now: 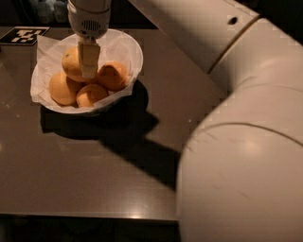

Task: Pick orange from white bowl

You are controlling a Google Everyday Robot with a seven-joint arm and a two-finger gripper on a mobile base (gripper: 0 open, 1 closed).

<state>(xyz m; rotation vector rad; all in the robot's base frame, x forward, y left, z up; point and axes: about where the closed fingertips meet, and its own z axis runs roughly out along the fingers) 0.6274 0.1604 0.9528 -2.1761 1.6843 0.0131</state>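
gripper point(88, 64): inside wide white paper-lined bowl point(134, 53), whether clenched or released cannot be told | target: large round yellowish-orange dimpled orange point(71, 64), at bowl's 11 o'clock, beside three smaller oranges point(112, 75) | relation: orange touches gripper, its bulk toward gripper's 9 o'clock; round, no long axis

The arm point(246, 179) is a smooth off-white shell of big rounded segments. A thin seam point(233, 45) divides two of them at 2 o'clock, with a small dark hole point(232, 20) just above it. The wrist point(89, 12), at 11 o'clock, is a pale cylinder with a dotted grille point(91, 26). Below it is the cream, blocky gripper point(88, 71).
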